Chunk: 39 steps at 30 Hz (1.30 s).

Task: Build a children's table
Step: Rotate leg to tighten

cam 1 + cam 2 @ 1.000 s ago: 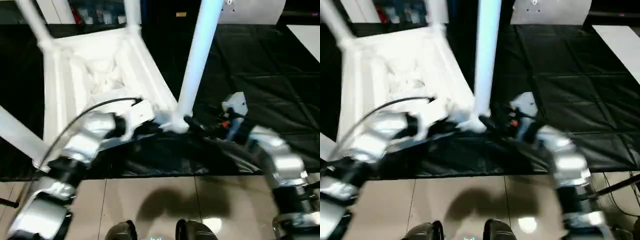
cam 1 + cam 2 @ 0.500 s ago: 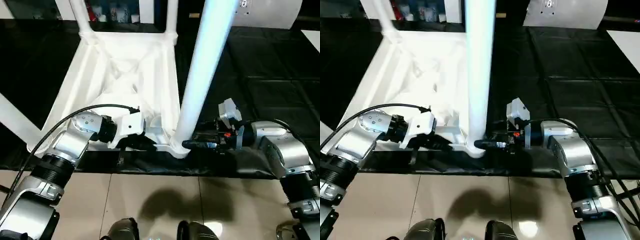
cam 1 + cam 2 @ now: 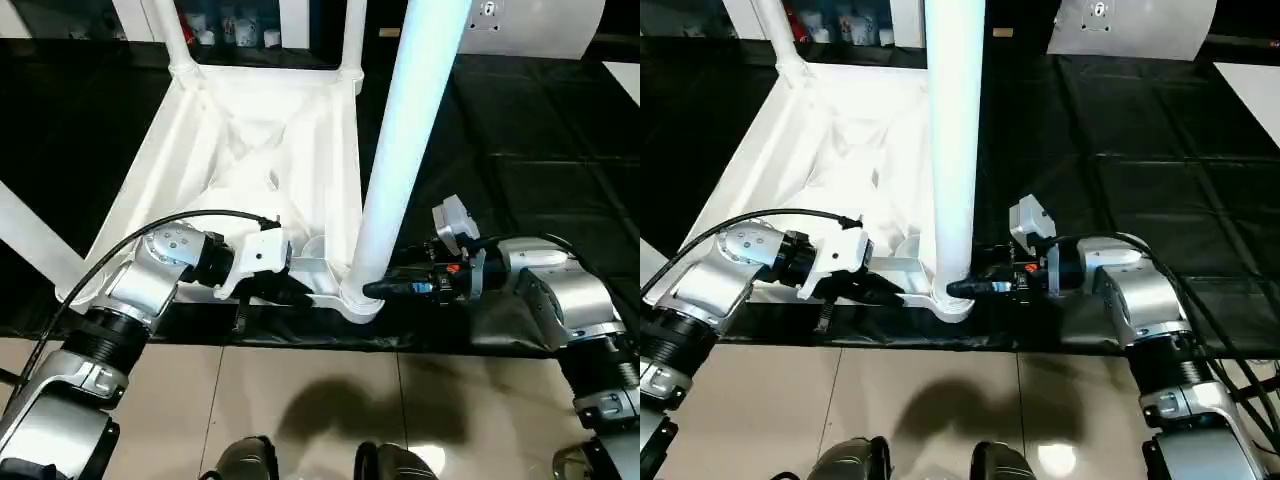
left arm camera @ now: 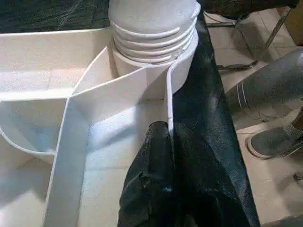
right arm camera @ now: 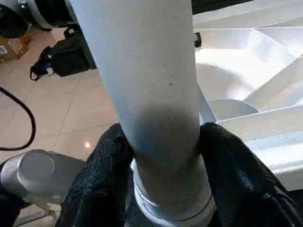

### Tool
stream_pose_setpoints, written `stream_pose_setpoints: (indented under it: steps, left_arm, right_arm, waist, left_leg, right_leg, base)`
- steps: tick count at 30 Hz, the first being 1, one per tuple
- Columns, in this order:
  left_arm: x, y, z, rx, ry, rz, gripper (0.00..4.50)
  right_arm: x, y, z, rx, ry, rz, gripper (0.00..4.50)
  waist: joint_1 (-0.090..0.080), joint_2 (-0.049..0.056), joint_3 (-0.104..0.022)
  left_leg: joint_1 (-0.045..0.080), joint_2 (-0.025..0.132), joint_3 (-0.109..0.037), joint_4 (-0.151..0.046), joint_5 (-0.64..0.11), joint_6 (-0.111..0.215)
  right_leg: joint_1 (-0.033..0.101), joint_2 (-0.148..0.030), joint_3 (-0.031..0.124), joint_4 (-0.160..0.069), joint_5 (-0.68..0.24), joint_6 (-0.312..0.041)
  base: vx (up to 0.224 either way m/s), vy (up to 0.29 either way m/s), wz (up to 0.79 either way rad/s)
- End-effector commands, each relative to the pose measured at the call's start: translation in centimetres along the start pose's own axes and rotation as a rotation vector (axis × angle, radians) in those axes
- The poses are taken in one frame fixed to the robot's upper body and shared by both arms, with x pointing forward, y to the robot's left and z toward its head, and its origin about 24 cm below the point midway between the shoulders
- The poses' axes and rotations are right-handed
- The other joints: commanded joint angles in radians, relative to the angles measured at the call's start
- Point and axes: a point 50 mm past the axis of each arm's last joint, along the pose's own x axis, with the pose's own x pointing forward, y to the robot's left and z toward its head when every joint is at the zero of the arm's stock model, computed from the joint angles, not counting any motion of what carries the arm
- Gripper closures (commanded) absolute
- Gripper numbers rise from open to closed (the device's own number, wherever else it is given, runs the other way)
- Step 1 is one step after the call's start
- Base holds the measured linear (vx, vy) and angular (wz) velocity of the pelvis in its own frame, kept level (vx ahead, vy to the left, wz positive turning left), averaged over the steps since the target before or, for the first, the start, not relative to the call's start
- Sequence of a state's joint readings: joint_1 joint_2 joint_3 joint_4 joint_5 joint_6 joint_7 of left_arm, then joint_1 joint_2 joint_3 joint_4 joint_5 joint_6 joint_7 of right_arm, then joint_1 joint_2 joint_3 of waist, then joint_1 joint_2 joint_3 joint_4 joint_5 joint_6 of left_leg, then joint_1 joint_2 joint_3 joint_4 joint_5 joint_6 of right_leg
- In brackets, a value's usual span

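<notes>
The children's table lies upside down on a black mat, its ribbed white underside [image 3: 150,180] facing up. Its legs stand in the corner sockets. The nearest leg [image 3: 405,150] rises from the near right corner socket [image 3: 358,300]. My right gripper [image 3: 375,288] comes in from the right and is shut on this leg just above its threaded base, with a black finger [image 5: 111,161] pressed against each side of the tube [image 5: 142,61]. My left gripper [image 3: 300,290] is shut on the top's near rim [image 4: 169,113] beside that socket, and its fingers [image 4: 158,142] pinch the thin wall.
Two more legs stand at the far corners [image 3: 170,30] [image 3: 352,35], and a third [image 3: 30,235] slants off to the left. The black mat [image 3: 530,140] stretches right and back. Tiled floor [image 3: 320,390] and my feet [image 3: 240,460] lie in front. A white board [image 3: 520,25] stands behind.
The camera has tilted and steadied. My right gripper's fingers have closed in against the near leg's base. The left gripper keeps its hold on the rim.
</notes>
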State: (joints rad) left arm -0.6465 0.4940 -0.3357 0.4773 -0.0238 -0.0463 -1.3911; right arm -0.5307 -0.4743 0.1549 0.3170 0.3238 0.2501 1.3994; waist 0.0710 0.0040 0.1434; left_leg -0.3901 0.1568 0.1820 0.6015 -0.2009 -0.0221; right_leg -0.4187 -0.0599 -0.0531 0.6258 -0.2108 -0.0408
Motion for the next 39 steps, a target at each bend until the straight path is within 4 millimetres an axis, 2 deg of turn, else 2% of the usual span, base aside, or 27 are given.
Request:
stream_pose_setpoints:
  steps: [1,5,7,9,10,12,13,14,16,17,19,20,22,23,25,27,29,31,32,34,36,39]
  left_arm:
    - [0.6,0.1,0.2,0.012,0.025,-0.019,4.50]
    - [1.1,1.0,0.9,-0.038,-0.012,0.075,4.50]
    - [1.5,1.5,1.2,-0.078,-0.022,0.130,4.50]
    - [1.7,1.7,1.5,-0.094,-0.038,0.160,4.50]
    - [2.0,2.0,1.8,-0.111,-0.057,0.188,4.50]
    - [2.8,2.5,2.5,-0.142,-0.079,0.247,4.50]
    - [3.0,2.7,2.7,-0.150,-0.083,0.260,4.50]
    - [3.6,3.1,3.3,-0.170,-0.086,0.303,4.50]
    - [3.8,3.4,3.5,-0.180,-0.084,0.329,4.50]
    - [4.3,3.7,3.8,-0.190,-0.081,0.365,4.50]
    - [4.7,3.9,4.1,-0.197,-0.078,0.389,4.50]
    - [5.2,4.3,4.6,-0.213,-0.080,0.431,4.50]
    - [5.5,4.5,4.8,-0.223,-0.081,0.458,4.50]
    - [5.5,4.5,4.8,-0.223,-0.081,0.458,4.50]
    - [6.3,5.5,5.7,-0.246,-0.073,0.587,4.50]
    - [6.4,5.7,5.9,-0.247,-0.077,0.616,4.50]
    - [6.3,5.7,6.0,-0.248,-0.079,0.631,4.50]
    - [6.0,5.3,5.6,-0.235,-0.080,0.600,4.50]
    - [5.7,5.0,5.0,-0.219,-0.071,0.578,4.50]
    - [5.5,4.8,4.7,-0.209,-0.065,0.566,4.50]
    - [5.2,4.6,4.2,-0.202,-0.054,0.555,4.50]
    - [4.8,4.3,3.5,-0.195,-0.043,0.539,4.50]
  right_arm:
    - [0.7,0.9,-0.5,0.022,-0.002,0.079,2.56]
    - [1.2,1.3,-1.1,0.053,-0.030,-0.001,2.57]
    - [1.9,1.4,-1.8,0.062,-0.045,-0.091,2.57]
    - [2.2,1.3,-2.2,0.074,-0.044,-0.150,2.57]
    - [2.6,1.2,-2.7,0.083,-0.042,-0.206,2.57]
    - [3.7,0.9,-3.2,0.097,-0.047,-0.333,2.58]
    - [4.0,0.8,-3.2,0.109,-0.056,-0.368,2.58]
    - [4.9,0.4,-3.1,0.139,-0.081,-0.449,2.59]
    - [5.4,0.3,-3.0,0.145,-0.092,-0.481,2.60]
    - [6.2,-0.1,-2.7,0.173,-0.115,-0.556,2.60]
    - [6.8,-0.3,-2.6,0.196,-0.129,-0.610,2.61]
    - [7.8,-0.6,-2.2,0.228,-0.147,-0.695,2.61]
    - [8.4,-0.8,-2.0,0.249,-0.156,-0.749,2.61]
    - [8.4,-0.8,-2.0,0.249,-0.156,-0.749,2.61]
    - [10.7,-1.2,-0.9,0.313,-0.219,-0.863,2.06]
    - [11.3,-1.3,-0.4,0.314,-0.242,-0.877,1.89]
    - [11.4,-1.4,-0.2,0.313,-0.255,-0.882,1.67]
    - [10.5,-1.6,-0.4,0.296,-0.277,-0.870,1.48]
    - [9.6,-1.6,-0.5,0.259,-0.278,-0.850,1.40]
    - [9.1,-1.7,-0.6,0.234,-0.276,-0.836,1.10]
    - [8.3,-1.7,-0.7,0.200,-0.263,-0.809,0.94]
    - [7.3,-1.7,-0.7,0.167,-0.254,-0.784,0.71]
  waist:
    - [-0.004,-0.002,-0.076]
    - [0.005,-0.001,-0.073]
    - [0.009,0.001,-0.068]
    - [0.005,-0.001,-0.063]
    - [0.003,-0.001,-0.060]
    - [-0.008,-0.002,-0.055]
    - [-0.012,-0.004,-0.053]
    - [-0.021,-0.007,-0.051]
    - [-0.033,-0.007,-0.051]
    - [-0.037,-0.006,-0.053]
    - [-0.043,-0.005,-0.054]
    - [-0.047,-0.005,-0.054]
    - [-0.052,-0.003,-0.055]
    - [-0.052,-0.005,-0.058]
    - [-0.053,0.006,-0.060]
    - [-0.056,-0.001,-0.067]
    - [-0.055,0.002,-0.071]
    - [-0.054,0.002,-0.072]
    - [-0.054,0.002,-0.071]
    - [-0.056,0.000,-0.069]
    - [-0.057,-0.001,-0.068]
    - [-0.058,-0.001,-0.068]
  left_leg:
    - [0.022,0.086,-0.026,-0.059,0.036,0.187]
    - [0.025,0.089,-0.024,-0.063,0.017,0.169]
    - [0.028,0.089,-0.025,-0.068,-0.022,0.146]
    - [0.027,0.084,-0.028,-0.075,-0.086,0.109]
    - [0.029,0.084,-0.028,-0.079,-0.120,0.082]
    - [0.027,0.083,-0.032,-0.087,-0.159,0.043]
    - [0.029,0.084,-0.032,-0.090,-0.169,0.035]
    - [0.024,0.079,-0.037,-0.093,-0.189,0.026]
    - [0.021,0.077,-0.041,-0.097,-0.193,0.017]
    - [0.024,0.077,-0.041,-0.096,-0.192,0.023]
    - [0.022,0.076,-0.038,-0.098,-0.162,0.032]
    - [0.021,0.076,-0.039,-0.098,-0.159,0.037]
    - [0.024,0.074,-0.035,-0.097,-0.151,0.034]
    - [0.024,0.072,-0.035,-0.094,-0.141,0.037]
    - [0.023,0.074,-0.031,-0.092,-0.097,0.049]
    - [0.022,0.071,-0.033,-0.089,-0.065,0.060]
    - [0.015,0.069,-0.031,-0.082,0.017,0.110]
    - [0.015,0.070,-0.030,-0.080,0.033,0.143]
    - [0.015,0.071,-0.030,-0.080,0.020,0.155]
    - [0.013,0.072,-0.030,-0.081,-0.003,0.161]
    - [0.016,0.076,-0.029,-0.082,-0.014,0.158]
    - [0.014,0.075,-0.031,-0.081,-0.014,0.157]
  right_leg:
    - [0.060,-0.099,0.057,-0.049,0.085,-0.317]
    - [0.058,-0.100,0.059,-0.054,0.053,-0.317]
    - [0.053,-0.102,0.060,-0.063,-0.004,-0.310]
    - [0.059,-0.108,0.061,-0.078,-0.117,-0.292]
    - [0.056,-0.107,0.063,-0.087,-0.181,-0.274]
    - [0.056,-0.107,0.064,-0.094,-0.257,-0.243]
    - [0.051,-0.106,0.065,-0.097,-0.274,-0.238]
    - [0.057,-0.108,0.063,-0.101,-0.320,-0.223]
    - [0.057,-0.107,0.062,-0.105,-0.354,-0.200]
    - [0.057,-0.107,0.062,-0.108,-0.352,-0.195]
    - [0.055,-0.104,0.063,-0.106,-0.294,-0.202]
    - [0.055,-0.104,0.062,-0.106,-0.280,-0.205]
    - [0.050,-0.102,0.064,-0.106,-0.260,-0.212]
    - [0.055,-0.103,0.064,-0.105,-0.241,-0.213]
    - [0.051,-0.100,0.066,-0.097,-0.147,-0.232]
    - [0.060,-0.099,0.063,-0.090,-0.067,-0.251]
    - [0.066,-0.098,0.062,-0.073,0.100,-0.274]
    - [0.068,-0.099,0.059,-0.069,0.152,-0.283]
    - [0.069,-0.100,0.058,-0.070,0.144,-0.287]
    - [0.071,-0.101,0.057,-0.073,0.110,-0.286]
    - [0.068,-0.099,0.057,-0.076,0.075,-0.285]
    - [0.071,-0.100,0.057,-0.076,0.064,-0.284]
  base:
    - [0.000,0.000,0.00]
    - [0.000,0.000,0.00]
    - [0.000,0.000,0.00]
    - [0.000,0.000,0.00]
    - [0.000,0.000,0.00]
    - [0.000,0.000,0.00]
    - [0.000,0.000,0.00]
    - [0.000,0.000,0.00]
    - [0.000,0.000,0.00]
    - [0.000,0.000,0.00]
    - [0.000,0.000,0.00]
    - [0.000,0.000,0.00]
    - [0.000,0.000,0.00]
    - [0.000,0.000,0.00]
    - [0.000,0.000,0.00]
    - [0.000,0.000,0.00]
    - [0.000,0.000,0.00]
    - [0.000,0.000,0.00]
    - [0.000,0.000,0.00]
    - [0.000,0.000,0.00]
    - [0.000,0.000,0.00]
    - [0.000,0.000,0.00]
